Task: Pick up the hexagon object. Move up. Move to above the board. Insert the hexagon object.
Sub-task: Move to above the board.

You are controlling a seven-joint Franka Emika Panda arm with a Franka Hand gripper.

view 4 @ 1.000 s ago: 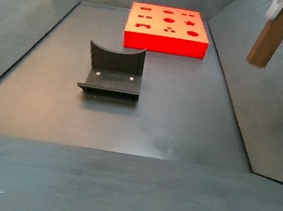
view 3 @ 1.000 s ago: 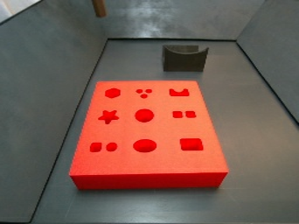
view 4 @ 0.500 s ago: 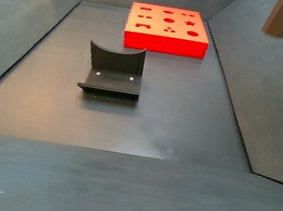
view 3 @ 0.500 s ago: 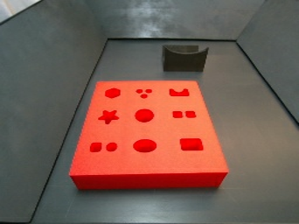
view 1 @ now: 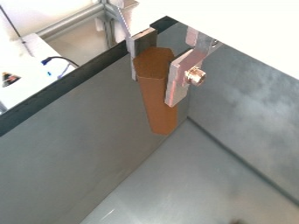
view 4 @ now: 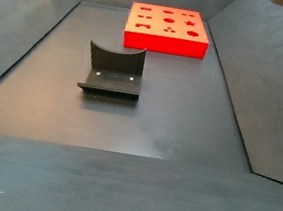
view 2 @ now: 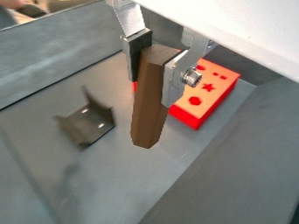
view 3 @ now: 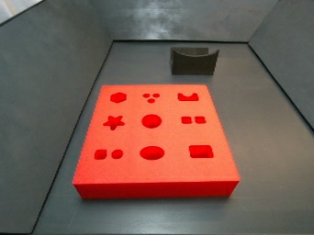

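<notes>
You have the hexagon object [view 1: 156,92] clamped between the two silver fingers [view 1: 181,74] of the tool [view 1: 162,52], which grips it by its upper part so the brown peg hangs straight down below the plates; both wrist views show this, and in a wrist view [view 2: 147,101] its lower end is free, touching nothing. The tool [view 2: 156,54] is narrowed onto the peg, the dark pads pressed to its opposite sides, with a small brass-coloured screw head [view 1: 195,76] showing on one plate. The peg is carried high above the counter [view 2: 105,188], up by the grey side wall [view 1: 82,122] of the enclosure (only one side view catches a bit of the peg, at its top edge). Below and beyond the peg in a wrist view you can see the board [view 2: 201,94], bright red, with a star and round recesses on the visible part; the peg is not over it but off to one side. In a side view the board [view 3: 153,138] lies flat in the middle of the counter with its three rows of recesses all open, the hexagon recess [view 3: 117,96] in its far left corner. The fixture [view 3: 194,60] stands well apart from the board, at the far end in that view; in a side view from the opposite end the fixture [view 4: 111,71] is nearer and the board [view 4: 168,30] is far, against the back wall. The fixture [view 2: 87,122] also shows dark on the floor in a wrist view.
</notes>
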